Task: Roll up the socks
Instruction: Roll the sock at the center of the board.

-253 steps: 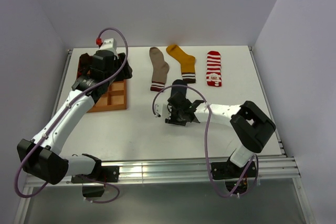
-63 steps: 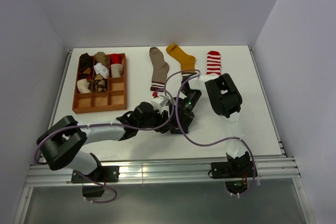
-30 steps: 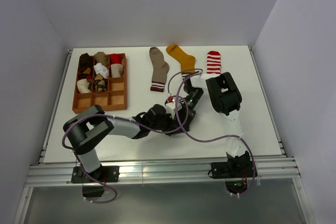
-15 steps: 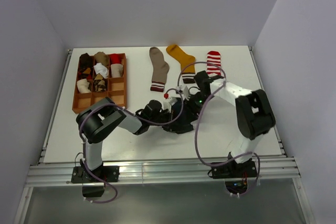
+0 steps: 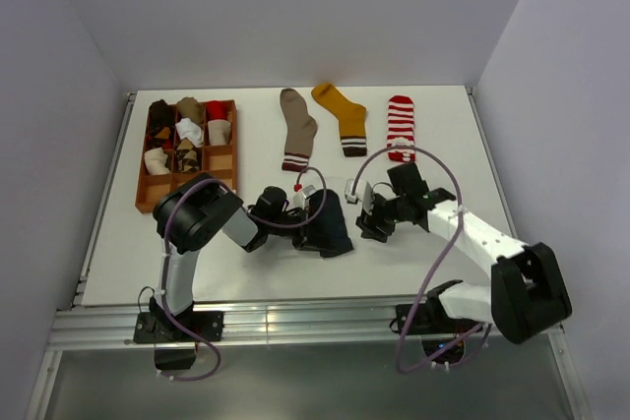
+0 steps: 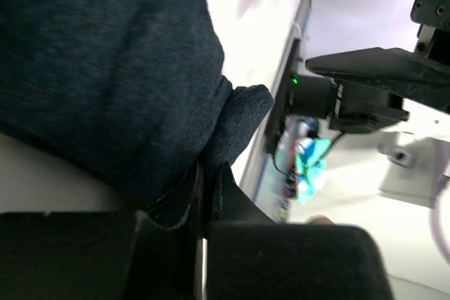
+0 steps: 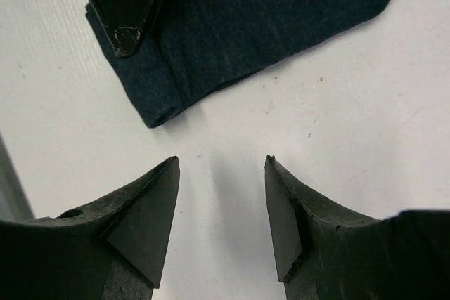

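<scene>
Navy soft fabric sock (image 5: 335,231) lies bunched near the middle of the white table (image 5: 246,272), between the two arms, and it is the one being worked on. Left gripper (image 6: 207,182) is clamped on a fold of the sock's dark cloth. Its wrist camera shows the two black fingers pressed together with fabric pinched between them. Right gripper (image 7: 219,198) has its jaws spread wide and empty, and hangs over bare table just beside the sock's folded edge without touching it. The step in hand looks like the rolling of this navy sock, with the roll only partly made. The next move probably calls for the right gripper to come in on the free edge and pin or turn it while the left holds its pinch, so the soft cloth does not spring open. From above, the sock's long axis runs roughly from the far side toward the near edge, slanting a little to the right as it comes nearer; toe and cuff cannot be told apart. Behind it a taupe sock (image 5: 298,130), a mustard yellow sock (image 5: 342,115) and a red-and-white striped sock (image 5: 400,125) lie flat — not yet rolled — and a wooden grid tray (image 5: 187,206) at the far left holds rolled socks.
</scene>
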Tool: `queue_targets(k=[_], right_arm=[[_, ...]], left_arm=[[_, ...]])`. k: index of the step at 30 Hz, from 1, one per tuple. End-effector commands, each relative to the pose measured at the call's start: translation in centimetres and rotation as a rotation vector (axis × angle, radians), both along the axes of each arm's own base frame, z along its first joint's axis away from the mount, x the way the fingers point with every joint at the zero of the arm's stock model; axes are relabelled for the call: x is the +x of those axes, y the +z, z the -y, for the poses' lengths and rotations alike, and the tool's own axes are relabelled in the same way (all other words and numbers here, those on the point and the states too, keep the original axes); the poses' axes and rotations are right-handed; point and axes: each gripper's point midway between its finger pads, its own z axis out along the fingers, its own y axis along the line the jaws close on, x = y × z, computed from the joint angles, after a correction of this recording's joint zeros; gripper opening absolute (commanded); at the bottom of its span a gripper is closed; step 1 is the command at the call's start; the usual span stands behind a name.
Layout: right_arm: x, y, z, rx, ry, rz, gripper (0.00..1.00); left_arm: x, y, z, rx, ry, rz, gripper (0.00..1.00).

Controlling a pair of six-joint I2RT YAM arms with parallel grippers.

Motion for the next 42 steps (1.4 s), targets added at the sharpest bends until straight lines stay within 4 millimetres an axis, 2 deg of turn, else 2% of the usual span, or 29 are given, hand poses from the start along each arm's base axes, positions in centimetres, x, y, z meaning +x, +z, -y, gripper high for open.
queue_targets(k=[1, 3, 5, 6, 10, 17, 21, 28, 34, 39, 41, 42], right_arm=[[0.9, 1.4, -0.7, 0.025, 0.073, 0.200, 0.59], [0.5, 1.9, -1.3, 0.005, 0.119, 0.285, 0.60], [-0.3, 0.8, -1.2, -0.049, 0.145, 0.333, 0.61], [-1.1, 0.9, -2.3, -0.043, 0.201, 0.372, 0.61], [-3.1, -1.5, -2.9, -0.101, 0.287, 0.375, 0.61], [-4.9, -1.0, -4.8, -0.078, 0.357, 0.396, 0.61], [-5.3, -0.9, -5.5, -0.082, 0.376, 0.426, 0.61], [-6.4, -1.9, -6.6, -0.096, 0.422, 0.431, 0.60], [-6.3, -3.6, -7.2, -0.139, 0.436, 0.404, 0.47], [-5.1, -3.1, -7.8, -0.140, 0.384, 0.424, 0.36], [-4.9, -3.4, -7.8, -0.154, 0.360, 0.398, 0.27], [-4.9, -3.2, -8.0, -0.154, 0.359, 0.386, 0.24]], left_arm=[[-3.6, -4.8, -2.7, 0.160, -0.020, -0.249, 0.00], [-4.0, -5.1, -3.0, 0.177, -0.035, -0.279, 0.00], [-4.2, -5.3, -3.2, 0.192, -0.043, -0.304, 0.00], [-4.3, -5.3, -3.2, 0.194, -0.048, -0.312, 0.00], [-4.5, -6.0, -3.5, 0.219, -0.057, -0.342, 0.00], [-4.1, -6.6, -3.6, 0.246, -0.052, -0.367, 0.00], [-3.7, -6.5, -3.4, 0.253, -0.056, -0.364, 0.00], [-3.3, -6.6, -3.4, 0.268, -0.065, -0.368, 0.00], [-3.4, -6.4, -3.5, 0.261, -0.066, -0.365, 0.00], [-3.5, -6.2, -3.6, 0.262, -0.082, -0.356, 0.00], [-3.5, -6.1, -3.6, 0.265, -0.085, -0.337, 0.01], [-3.1, -5.6, -3.5, 0.262, -0.083, -0.311, 0.05]])
